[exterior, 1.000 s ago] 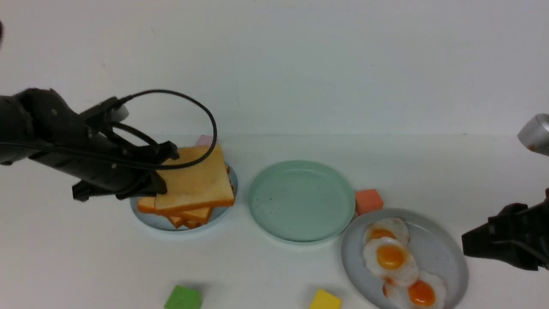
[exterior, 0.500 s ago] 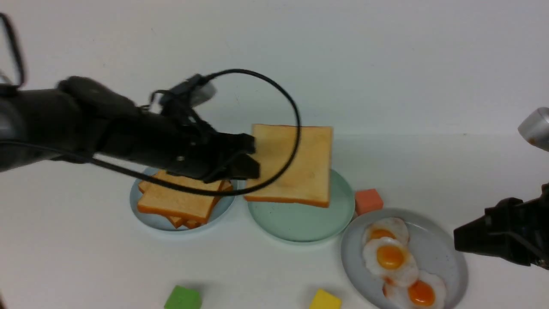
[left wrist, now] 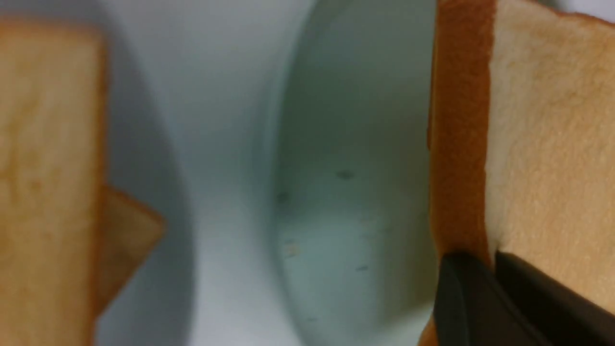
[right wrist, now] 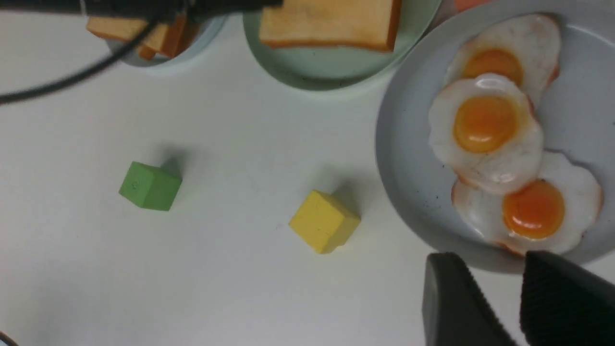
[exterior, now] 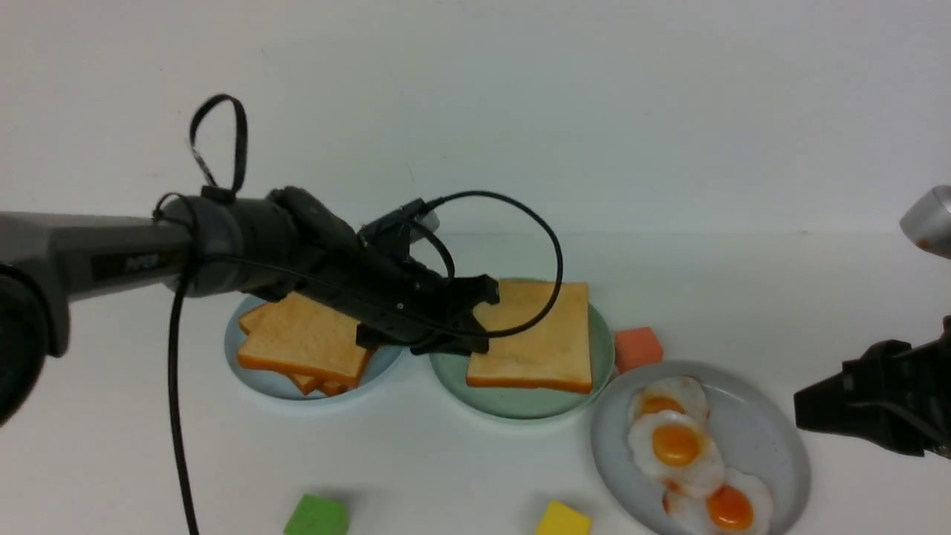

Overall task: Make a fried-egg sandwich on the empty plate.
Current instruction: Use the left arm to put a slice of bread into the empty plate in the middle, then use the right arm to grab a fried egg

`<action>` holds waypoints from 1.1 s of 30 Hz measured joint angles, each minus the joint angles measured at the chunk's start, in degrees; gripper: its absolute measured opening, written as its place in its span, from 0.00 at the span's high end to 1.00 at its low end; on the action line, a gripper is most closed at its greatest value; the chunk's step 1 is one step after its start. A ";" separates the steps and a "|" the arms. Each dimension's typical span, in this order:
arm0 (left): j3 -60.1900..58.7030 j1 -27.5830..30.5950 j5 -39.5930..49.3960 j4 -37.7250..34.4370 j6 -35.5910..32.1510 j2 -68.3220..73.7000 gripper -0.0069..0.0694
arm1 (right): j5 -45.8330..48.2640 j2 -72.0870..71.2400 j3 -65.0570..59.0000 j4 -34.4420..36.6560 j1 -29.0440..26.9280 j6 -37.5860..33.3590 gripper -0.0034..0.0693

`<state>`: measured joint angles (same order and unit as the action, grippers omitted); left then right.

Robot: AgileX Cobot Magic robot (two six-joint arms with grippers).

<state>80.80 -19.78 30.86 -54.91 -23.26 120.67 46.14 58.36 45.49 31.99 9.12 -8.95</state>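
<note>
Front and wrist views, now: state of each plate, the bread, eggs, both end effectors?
Left end effector: closed on toast edge
Toast slice: gripped, over mint-green plate
Mint-green plate: toast over it, no egg visible
Pale blue plate: holding stacked toast
Grey plate: holding three fried eggs
Right end effector: open, nothing between fingertips
</note>
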 joint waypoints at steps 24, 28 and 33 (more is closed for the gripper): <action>-0.28 1.76 17.45 26.60 9.98 -25.95 0.21 | 1.22 17.36 9.60 -3.86 0.00 -9.20 0.28; -3.34 0.06 20.48 26.34 7.70 -34.60 0.47 | 4.38 27.58 14.27 -1.97 -2.88 -10.48 0.28; -8.48 -6.63 20.98 26.53 1.14 -41.67 0.81 | 6.55 34.17 17.07 5.19 -8.71 -20.81 0.28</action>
<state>72.32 -26.41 51.84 -28.38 -22.12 79.00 52.69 92.53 62.57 37.18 0.41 -29.76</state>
